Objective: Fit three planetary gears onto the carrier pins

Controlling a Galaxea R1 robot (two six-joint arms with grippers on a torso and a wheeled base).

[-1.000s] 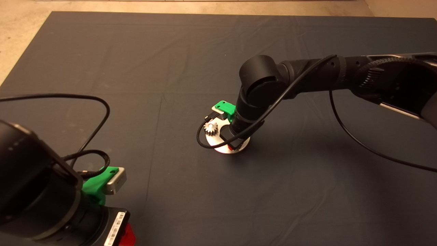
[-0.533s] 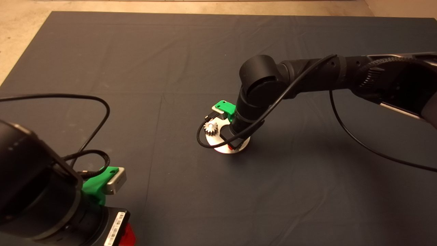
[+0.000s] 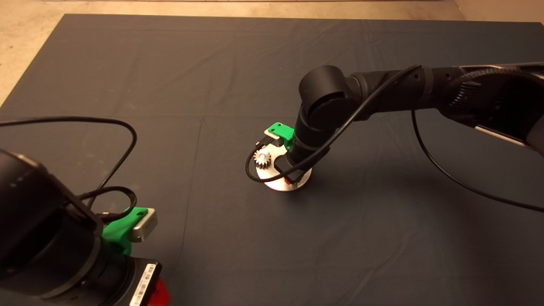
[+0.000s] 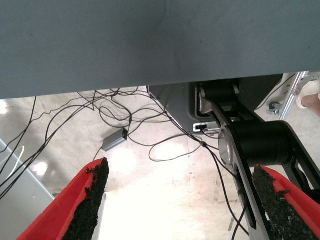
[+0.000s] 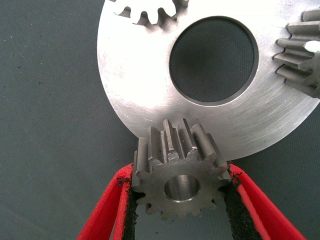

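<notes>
In the right wrist view my right gripper [image 5: 180, 172] is shut on a planetary gear [image 5: 181, 186], its red fingers [image 5: 107, 210] pressing the gear's two sides. The gear stands flat at the rim of the shiny carrier disc [image 5: 145, 95]. I cannot tell whether a carrier pin fills its bore. Two other planetary gears [image 5: 150, 11] [image 5: 300, 55] sit on the disc, cut off by the picture's edges. In the head view the right wrist covers most of the disc [image 3: 272, 183]. One gear [image 3: 262, 158] shows on a bright pin [image 3: 263, 157].
My left gripper [image 3: 158, 293] is parked at the mat's lower left corner, its fingers [image 4: 95, 200] wide apart over the floor with cables [image 4: 115, 120]. A black cable [image 3: 250, 172] loops beside the disc. The dark mat [image 3: 212, 238] spreads all around.
The right arm's wrist and elbow have shifted slightly toward the far side of the mat. The gear on the disc's left has stayed put, and the left arm has not moved.
</notes>
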